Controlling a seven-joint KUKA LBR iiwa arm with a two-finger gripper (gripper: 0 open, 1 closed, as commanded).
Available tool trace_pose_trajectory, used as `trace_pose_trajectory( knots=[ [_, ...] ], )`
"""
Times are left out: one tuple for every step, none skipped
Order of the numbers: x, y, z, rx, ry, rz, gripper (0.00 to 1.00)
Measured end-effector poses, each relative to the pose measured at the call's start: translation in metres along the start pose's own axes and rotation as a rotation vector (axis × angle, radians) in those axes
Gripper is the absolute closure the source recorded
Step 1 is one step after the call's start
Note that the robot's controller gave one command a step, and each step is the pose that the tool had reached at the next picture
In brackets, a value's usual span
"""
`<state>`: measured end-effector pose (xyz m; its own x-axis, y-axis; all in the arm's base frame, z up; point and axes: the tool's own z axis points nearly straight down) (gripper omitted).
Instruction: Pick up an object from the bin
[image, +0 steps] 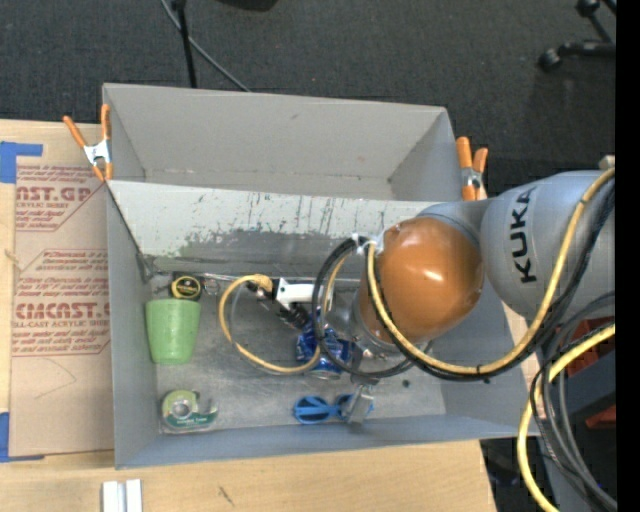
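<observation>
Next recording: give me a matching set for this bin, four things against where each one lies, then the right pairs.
Things:
1. green cup
2. tape roll
3. yellow cable
4. blue tool

Places in the bin:
A. looped above the middle of the floor
B. lower left corner
C. by the left wall, above the corner
D. lower edge, middle

Pairs: 1-C, 2-B, 3-A, 4-D.

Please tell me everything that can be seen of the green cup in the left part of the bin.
The green cup is light green, plain and smooth, and looks like plastic. It tapers, with its wider end toward the back of the bin, and seems to lie on the floor close to the left wall. Its opening cannot be made out. A small black and yellow round thing lies just behind its wide end; whether they touch is unclear.
</observation>
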<state>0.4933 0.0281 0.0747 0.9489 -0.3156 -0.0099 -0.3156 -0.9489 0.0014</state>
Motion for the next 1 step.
trace_pose_trajectory(
  knots=[
    [0.0015, -0.0002, -0.0026, 0.002, 0.004, 0.002, 1.00]
  ],
)
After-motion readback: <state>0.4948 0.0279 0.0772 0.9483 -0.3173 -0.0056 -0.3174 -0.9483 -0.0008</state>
